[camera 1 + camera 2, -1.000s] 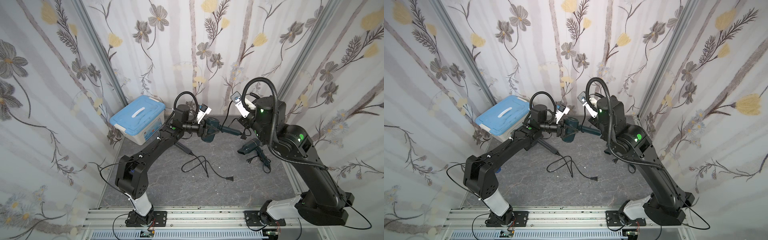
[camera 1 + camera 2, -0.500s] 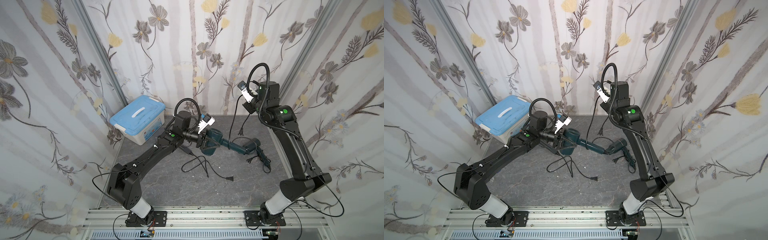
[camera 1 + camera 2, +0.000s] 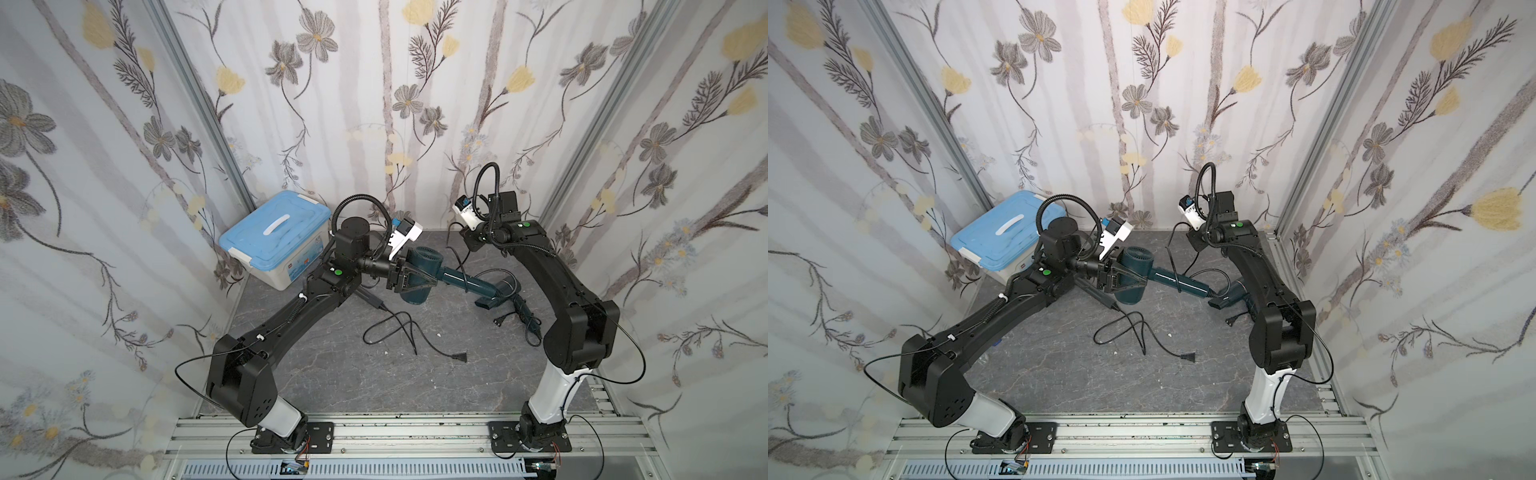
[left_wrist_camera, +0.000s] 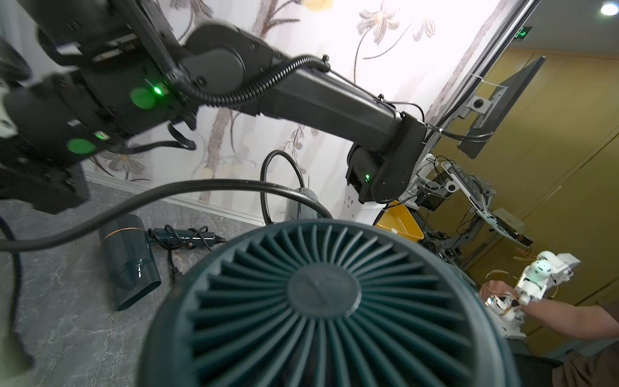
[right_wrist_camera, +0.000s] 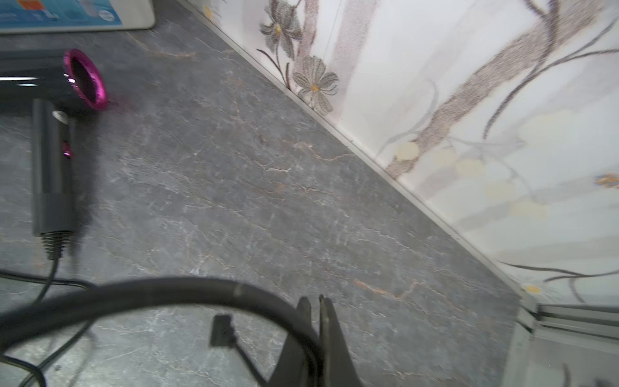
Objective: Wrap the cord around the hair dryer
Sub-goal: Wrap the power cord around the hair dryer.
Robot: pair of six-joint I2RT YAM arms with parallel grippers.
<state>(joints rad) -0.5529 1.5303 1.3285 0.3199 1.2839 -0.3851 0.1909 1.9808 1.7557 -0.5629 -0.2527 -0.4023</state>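
Lifting the hair dryer (image 3: 457, 279) clear of the table (image 3: 374, 386) leaves room for cord to be passed beneath it. That is judged to be why it is held aloft just behind the table's centre by the left claw (image 3: 424, 282), whose jaws are clamped on the barrel so that the handle is left bare and pointed toward 4 o'clock. The cord (image 5: 150, 291) is pinched between the pressed-together jaws of the right claw (image 5: 315, 303), which is raised near the rear wall at about 1 o'clock. From there the line is seen in both top views to drop across the handle, so a turn appears to be under way, though how many turns are laid cannot be told. A second teal dryer (image 4: 129, 258) is left lying at 3 o'clock, a black dryer with a magenta ring (image 5: 53, 167) beneath the left arm, its loose lead (image 3: 399, 328) at centre, and a blue-lidded box (image 3: 274, 241) at 10 o'clock.
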